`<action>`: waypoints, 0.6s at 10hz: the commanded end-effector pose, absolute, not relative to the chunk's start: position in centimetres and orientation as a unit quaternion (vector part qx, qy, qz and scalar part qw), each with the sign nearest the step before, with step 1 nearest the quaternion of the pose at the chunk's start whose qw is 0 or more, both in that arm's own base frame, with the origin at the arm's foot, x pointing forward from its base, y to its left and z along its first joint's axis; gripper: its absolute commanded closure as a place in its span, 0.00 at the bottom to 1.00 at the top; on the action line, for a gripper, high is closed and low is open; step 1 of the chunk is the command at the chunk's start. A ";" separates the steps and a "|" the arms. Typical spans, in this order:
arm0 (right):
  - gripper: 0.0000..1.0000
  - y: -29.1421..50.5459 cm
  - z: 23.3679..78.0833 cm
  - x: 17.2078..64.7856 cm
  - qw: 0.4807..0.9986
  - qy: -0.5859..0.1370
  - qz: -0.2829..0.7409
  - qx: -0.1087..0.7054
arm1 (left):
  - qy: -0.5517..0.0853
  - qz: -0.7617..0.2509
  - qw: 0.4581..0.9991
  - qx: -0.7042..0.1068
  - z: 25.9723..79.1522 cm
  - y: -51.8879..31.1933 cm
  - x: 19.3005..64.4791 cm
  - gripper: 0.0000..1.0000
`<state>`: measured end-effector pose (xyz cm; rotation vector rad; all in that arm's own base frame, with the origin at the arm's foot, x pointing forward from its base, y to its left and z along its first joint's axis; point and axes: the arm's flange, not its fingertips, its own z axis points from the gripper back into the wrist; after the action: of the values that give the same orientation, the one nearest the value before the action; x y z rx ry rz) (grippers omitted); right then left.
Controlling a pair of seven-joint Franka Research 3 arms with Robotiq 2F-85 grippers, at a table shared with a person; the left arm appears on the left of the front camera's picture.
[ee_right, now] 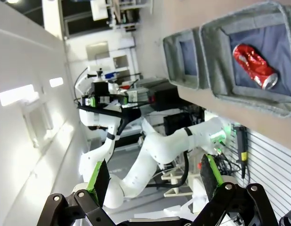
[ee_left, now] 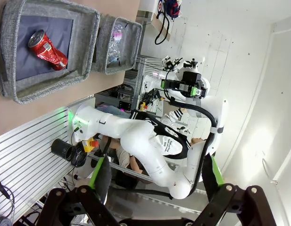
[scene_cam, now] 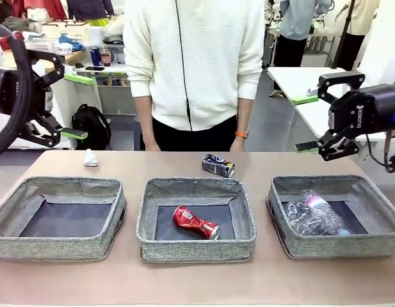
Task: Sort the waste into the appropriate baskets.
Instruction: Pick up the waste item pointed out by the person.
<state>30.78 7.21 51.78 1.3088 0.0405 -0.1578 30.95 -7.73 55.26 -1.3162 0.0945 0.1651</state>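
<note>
Both arms are parked high at the sides. The left gripper (scene_cam: pixel 77 106) is spread wide and holds nothing, and the right gripper (scene_cam: pixel 306 123) is the same. I judge they are kept up there to stay clear of the baskets.

The sorting reads as cans to the middle and plastic to the right. The red can (scene_cam: pixel 195 222) lies in the middle basket (scene_cam: pixel 197 251). The bottle (scene_cam: pixel 314 213) is in the right basket (scene_cam: pixel 341 247), in a clear heap that probably includes the bag, though I can't separate them. The left basket (scene_cam: pixel 56 248) has a bare bottom, likely meant for the tissue (scene_cam: pixel 90 158), which sits on the table at its 1 o'clock. The blue can (scene_cam: pixel 218 165) lies on the table at the middle basket's 12 o'clock, near the person (scene_cam: pixel 194 64).

The front view gives me the two unsorted items. The wrist views look sideways, each at the opposite arm. The left wrist catches the red can (ee_left: pixel 47 48) and the plastic, and the right wrist catches the red can (ee_right: pixel 255 66).
</note>
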 end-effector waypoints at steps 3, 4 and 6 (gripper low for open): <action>0.00 7.4 52.3 30.7 0.787 0.026 -0.079 0.611 | 0.047 0.080 0.779 -0.620 55.6 -7.9 30.9 0.00; 0.00 7.4 52.3 30.7 0.787 0.026 -0.079 0.611 | 0.047 0.080 0.779 -0.620 55.6 -7.9 30.9 0.00; 0.00 7.4 52.3 30.7 0.787 0.026 -0.079 0.611 | 0.047 0.080 0.779 -0.620 55.6 -7.9 30.9 0.00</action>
<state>30.75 7.25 51.76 1.3079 0.0428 -0.1565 30.95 -7.73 55.26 -1.3162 0.0945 0.1651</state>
